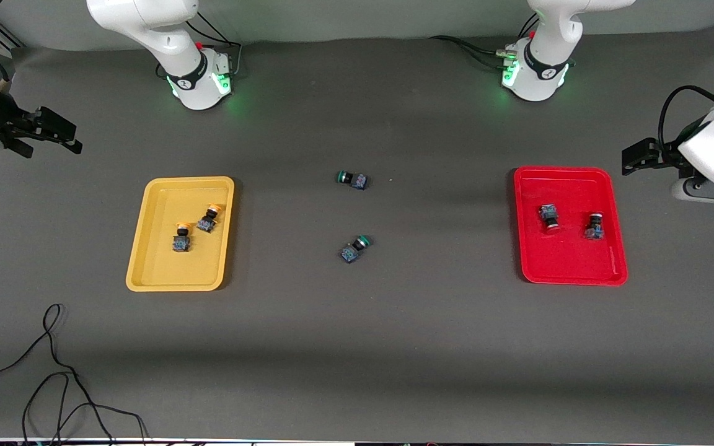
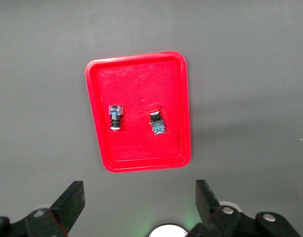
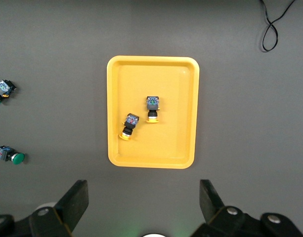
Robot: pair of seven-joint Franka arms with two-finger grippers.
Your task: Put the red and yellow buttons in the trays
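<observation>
Right end effector (image 1: 53, 133) hangs raised, spread wide and empty, past the yellow tray's (image 1: 146, 248) end of the desk (image 1: 357, 347); the right wrist view looks straight down on that tray between its two released fingers (image 3: 77, 200). Both yellow buttons (image 1: 181, 238) lie inside the tray, on their sides and just beside each other, clear of the rim.

Mid-desk, well apart from either end effector, lie the two green-capped switches (image 1: 352, 179), loose and outside both trays. They do not belong to the task.

Left end effector (image 1: 642, 155) hangs raised off the red tray's (image 1: 611, 272) end of the desk, likewise released and holding nothing. The two red buttons (image 1: 549, 217) lie in the red tray under its wrist view, slightly apart.

Judgement: sorting looks complete, with all four buttons in matching trays.

Risks from here:
- Mistaking a green switch for a task item and trayng it, since the bodies are identical.
- A low retreat sweep clipping a tray rim and shifting it; the trays are light and shallow, so buttons could roll out.

Room: wide bare desk between the trays and on the camera side. A loose cable (image 1: 53, 371) lies well below the right end effector's station, nearer the camera.
</observation>
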